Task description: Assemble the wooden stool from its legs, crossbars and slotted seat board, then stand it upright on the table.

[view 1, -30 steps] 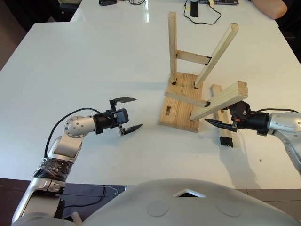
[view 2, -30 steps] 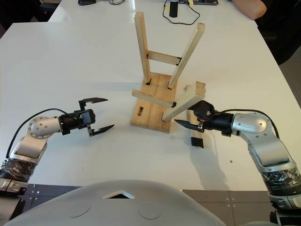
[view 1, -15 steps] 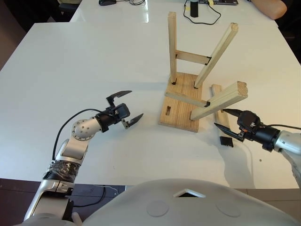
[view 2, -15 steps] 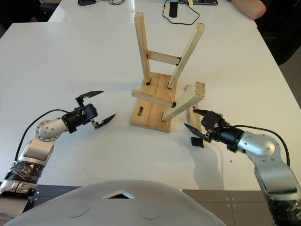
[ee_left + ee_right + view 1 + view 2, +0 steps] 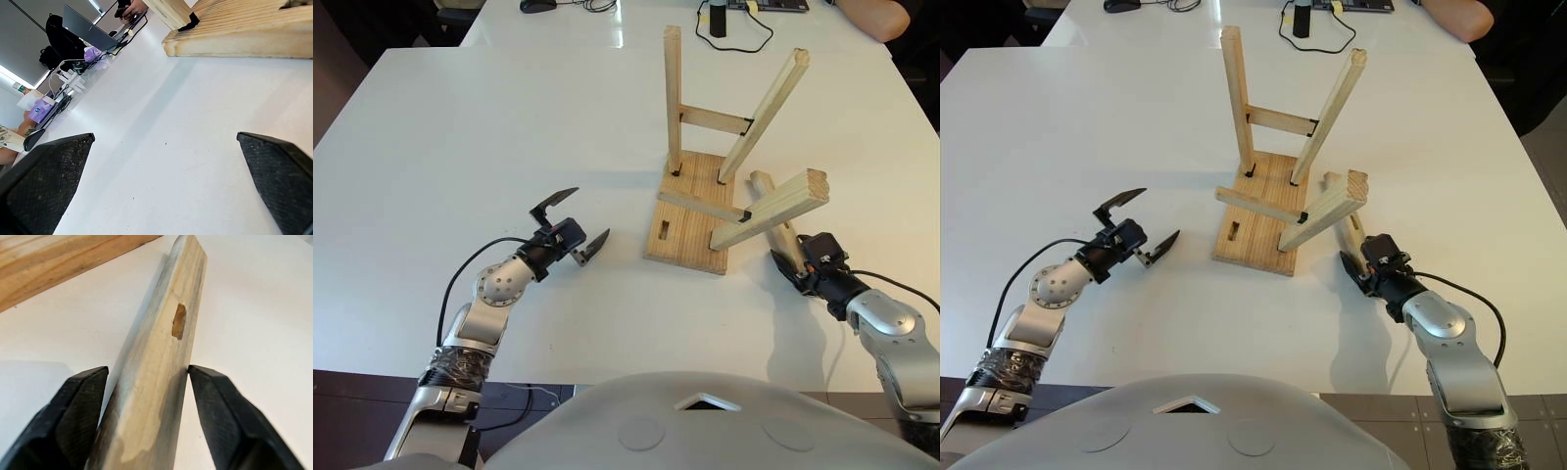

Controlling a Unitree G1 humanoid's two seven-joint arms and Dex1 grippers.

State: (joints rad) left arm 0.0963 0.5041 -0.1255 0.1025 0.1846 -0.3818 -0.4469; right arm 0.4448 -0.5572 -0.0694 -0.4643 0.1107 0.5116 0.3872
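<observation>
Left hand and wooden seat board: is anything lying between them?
No, just bare white table lies between the left hand and the seat board; the left eye and left wrist views both show it.

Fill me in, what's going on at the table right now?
The slotted wooden seat board lies flat on the white table with three square wooden legs and two crossbars fitted, one leg leaning steeply. The right gripper is at the near end of a loose fourth wooden leg lying beside the board. The left gripper hovers open and empty on the board's other side.
</observation>
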